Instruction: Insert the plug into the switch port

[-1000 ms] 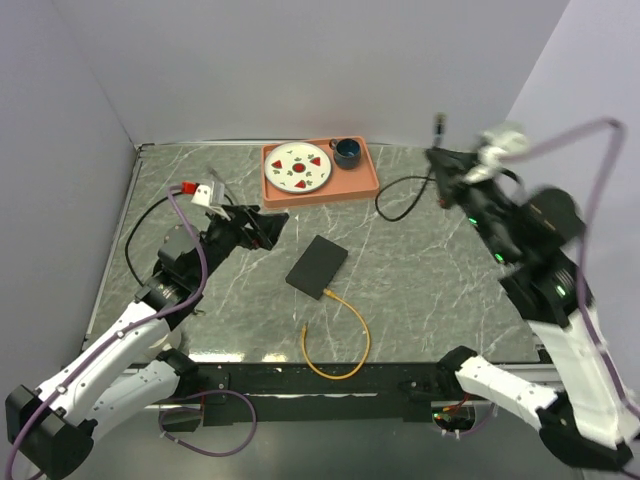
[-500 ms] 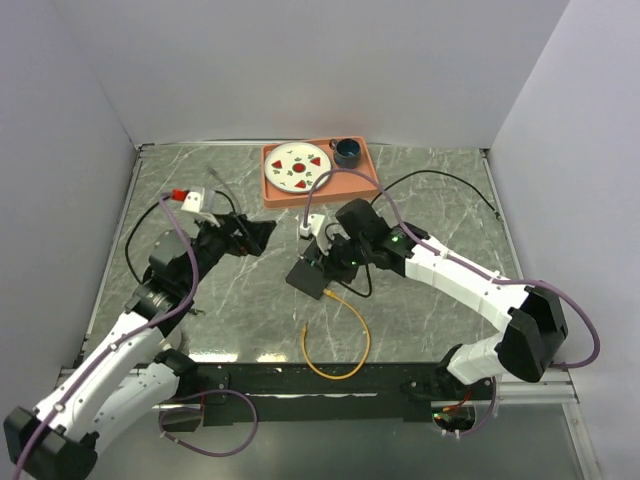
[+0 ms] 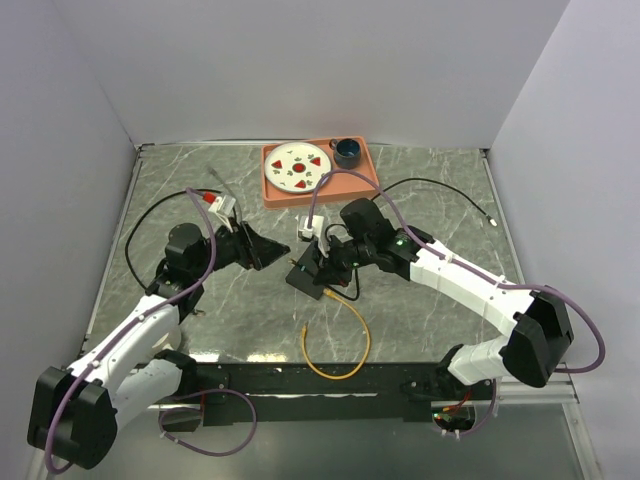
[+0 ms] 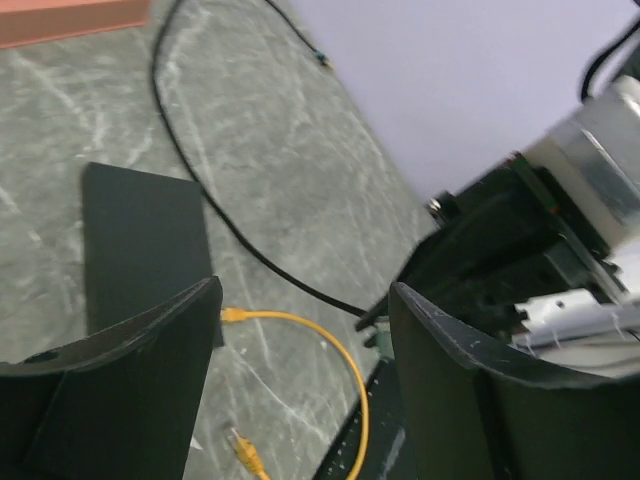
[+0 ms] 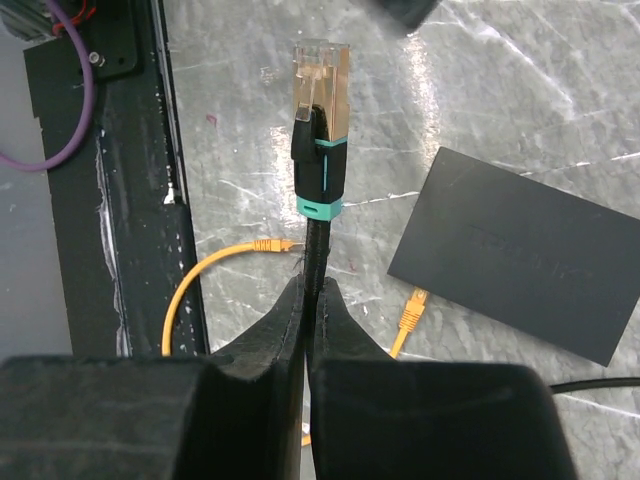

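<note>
The flat black box [image 3: 322,281] lies mid-table, partly under my right gripper [image 3: 306,263]. It also shows in the right wrist view [image 5: 530,250] and the left wrist view [image 4: 145,240]. Its ports are on the edge where the yellow cable is plugged in. My right gripper [image 5: 312,285] is shut on the black cable just behind the plug [image 5: 320,95], which has a clear tip and a teal boot and hangs above the table, left of the box. My left gripper [image 3: 268,249] is open and empty, left of the box; its fingers [image 4: 130,370] frame the table.
A yellow cable [image 3: 345,345] runs from the box's near edge [image 5: 412,310] and loops toward the front rail; its loose end [image 5: 270,244] lies under the plug. The black cable [image 3: 440,185] trails to the far right. An orange tray [image 3: 368,186] with plate and cup stands at the back.
My right arm has swung from high at the far right down to the table's middle, bringing the plug beside the box. My left gripper has come down a little and turned.
</note>
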`<state>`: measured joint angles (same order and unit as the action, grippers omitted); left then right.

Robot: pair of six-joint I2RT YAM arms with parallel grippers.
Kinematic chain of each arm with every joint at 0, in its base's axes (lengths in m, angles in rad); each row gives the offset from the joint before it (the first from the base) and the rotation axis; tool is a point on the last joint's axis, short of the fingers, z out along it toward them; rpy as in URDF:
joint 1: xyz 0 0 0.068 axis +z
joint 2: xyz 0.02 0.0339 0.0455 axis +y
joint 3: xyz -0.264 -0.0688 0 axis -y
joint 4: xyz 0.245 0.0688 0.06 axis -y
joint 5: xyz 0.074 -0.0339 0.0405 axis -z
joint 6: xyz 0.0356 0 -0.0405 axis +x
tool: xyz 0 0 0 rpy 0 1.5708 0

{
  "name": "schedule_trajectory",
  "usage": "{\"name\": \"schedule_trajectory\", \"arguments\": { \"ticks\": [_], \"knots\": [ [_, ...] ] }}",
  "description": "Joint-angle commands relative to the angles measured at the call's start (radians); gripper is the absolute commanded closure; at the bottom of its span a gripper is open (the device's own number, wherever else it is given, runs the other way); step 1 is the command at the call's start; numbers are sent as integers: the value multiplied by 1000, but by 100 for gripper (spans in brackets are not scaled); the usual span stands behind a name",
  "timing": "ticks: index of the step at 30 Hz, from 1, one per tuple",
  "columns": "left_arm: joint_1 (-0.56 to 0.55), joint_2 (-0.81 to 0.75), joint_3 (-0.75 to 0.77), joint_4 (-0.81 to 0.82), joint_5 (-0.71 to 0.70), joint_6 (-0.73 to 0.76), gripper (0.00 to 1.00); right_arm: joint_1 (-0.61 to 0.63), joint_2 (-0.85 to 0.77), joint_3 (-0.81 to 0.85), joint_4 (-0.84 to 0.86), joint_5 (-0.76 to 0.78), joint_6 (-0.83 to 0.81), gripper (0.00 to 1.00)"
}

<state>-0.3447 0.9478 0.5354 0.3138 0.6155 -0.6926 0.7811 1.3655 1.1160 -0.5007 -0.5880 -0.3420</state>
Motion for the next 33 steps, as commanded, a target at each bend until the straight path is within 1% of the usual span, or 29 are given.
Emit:
{"name": "schedule_trajectory", "arguments": {
  "ticks": [1, 3, 6, 10, 13, 14, 16, 17, 22, 24, 25, 27, 28, 29, 31, 33],
  "knots": [
    [4, -14, 18, 90, 141, -50, 27, -2, -5, 31, 45, -9, 1, 100],
    [4, -20, 28, 71, 147, -38, 26, -3, 1, 41, 44, 0, 8, 100],
    [3, -23, 29, 51, 155, -38, 28, -3, 15, 56, 39, 19, 14, 100],
    [4, -14, 34, 31, 159, -33, 33, -2, 24, 65, 54, 27, 26, 100],
    [3, -18, 26, 45, 161, -38, 36, -2, 29, 71, 57, 27, 34, 100],
    [3, -20, 25, 48, 159, -39, 40, -3, 36, 73, 54, 27, 35, 100],
    [3, -17, 28, 51, 167, -42, 44, -2, 38, 76, 54, 33, 38, 100],
    [0, -12, 29, 51, 170, -42, 48, -3, 41, 76, 57, 39, 43, 100],
    [-5, 6, 40, 44, 181, -35, 48, -3, 32, 65, 79, 45, 57, 100],
    [-8, 8, 38, 51, 182, -38, 51, -2, 35, 67, 80, 45, 61, 100],
    [-10, 11, 38, 56, 184, -39, 54, 0, 35, 68, 82, 43, 61, 100],
    [-14, 12, 40, 56, 184, -38, 64, 0, 38, 68, 82, 36, 66, 100],
    [-14, 16, 44, 47, 178, -33, 66, 0, 41, 71, 79, 37, 70, 100],
    [-17, 17, 47, 42, 175, -30, 72, 0, 44, 74, 76, 34, 70, 100],
    [-19, 14, 49, 38, 164, -28, 80, 9, 47, 79, 67, 36, 69, 100],
    [-20, 12, 48, 47, 158, -31, 92, 15, 52, 80, 59, 34, 64, 100]
  ]
}}
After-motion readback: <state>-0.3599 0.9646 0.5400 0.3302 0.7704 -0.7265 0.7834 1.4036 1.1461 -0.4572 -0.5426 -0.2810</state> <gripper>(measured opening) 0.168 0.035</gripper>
